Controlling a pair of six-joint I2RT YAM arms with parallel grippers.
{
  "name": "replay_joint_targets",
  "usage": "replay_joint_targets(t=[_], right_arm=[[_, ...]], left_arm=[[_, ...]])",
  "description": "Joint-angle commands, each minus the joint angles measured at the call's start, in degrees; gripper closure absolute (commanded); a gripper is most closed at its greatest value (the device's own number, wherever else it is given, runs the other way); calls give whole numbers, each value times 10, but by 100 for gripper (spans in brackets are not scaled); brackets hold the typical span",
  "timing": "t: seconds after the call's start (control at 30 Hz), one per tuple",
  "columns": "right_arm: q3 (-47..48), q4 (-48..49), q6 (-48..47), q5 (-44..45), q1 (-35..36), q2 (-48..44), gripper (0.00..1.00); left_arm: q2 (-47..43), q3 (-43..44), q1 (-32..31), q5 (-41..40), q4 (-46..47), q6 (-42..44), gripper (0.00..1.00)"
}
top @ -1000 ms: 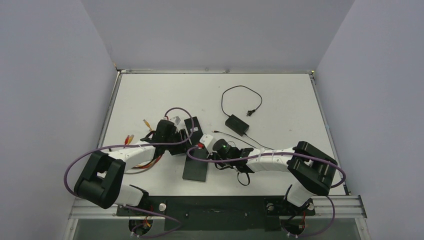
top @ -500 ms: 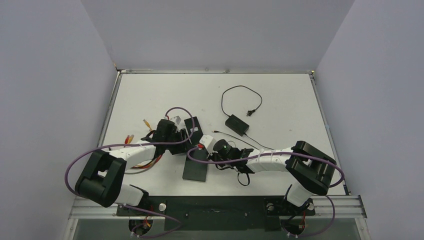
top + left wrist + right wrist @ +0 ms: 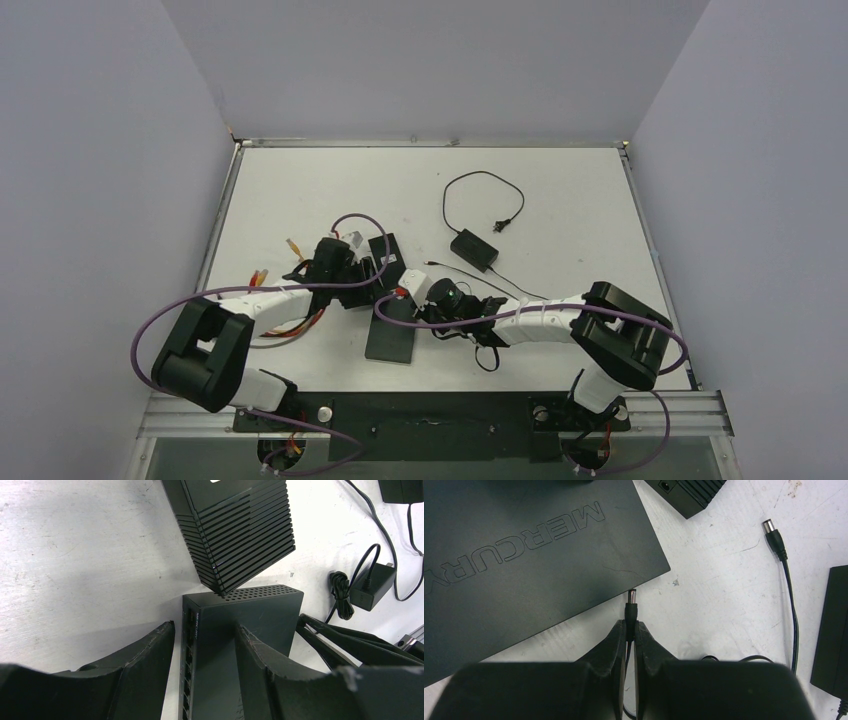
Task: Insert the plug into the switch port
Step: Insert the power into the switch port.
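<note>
1. Since a second ago, the right wrist has edged a little leftward toward the switch [image 3: 524, 555]; the left arm has barely shifted.
2. Right gripper [image 3: 630, 630]: fingers pinched tight on the plug [image 3: 630, 602], holding its black body with the metal tip sticking out ahead.
3. That tip sits right at the switch's edge, close to a corner; whether it touches cannot be told.
4. Left gripper [image 3: 205, 650]: fingers half spread, straddling the port-side edge of the switch, one finger beside the port face and the other over the broad face. Whether they press on it cannot be told.
5. A ribbed black box [image 3: 240, 530] stands touching the switch's far end.
6. A second barrel plug [image 3: 771, 532] lies loose to the right, its cord running to a power adapter [image 3: 474, 249].
7. Orange-tipped cables [image 3: 293, 245] lie by the left arm.
8. All rests on a scuffed white table [image 3: 560, 200], enclosed by pale grey walls [image 3: 420, 60].
</note>
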Motion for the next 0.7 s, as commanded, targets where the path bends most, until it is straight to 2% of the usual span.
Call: replay_joint_targets(t=[0.0,0.67], right_arm=[[0,40,0,-14,-5,8,100],[-14,55,-3,-17,-2,-5,100]], left_arm=[[11,18,3,7,18,13,55],[23,19,2,9,18,15,55]])
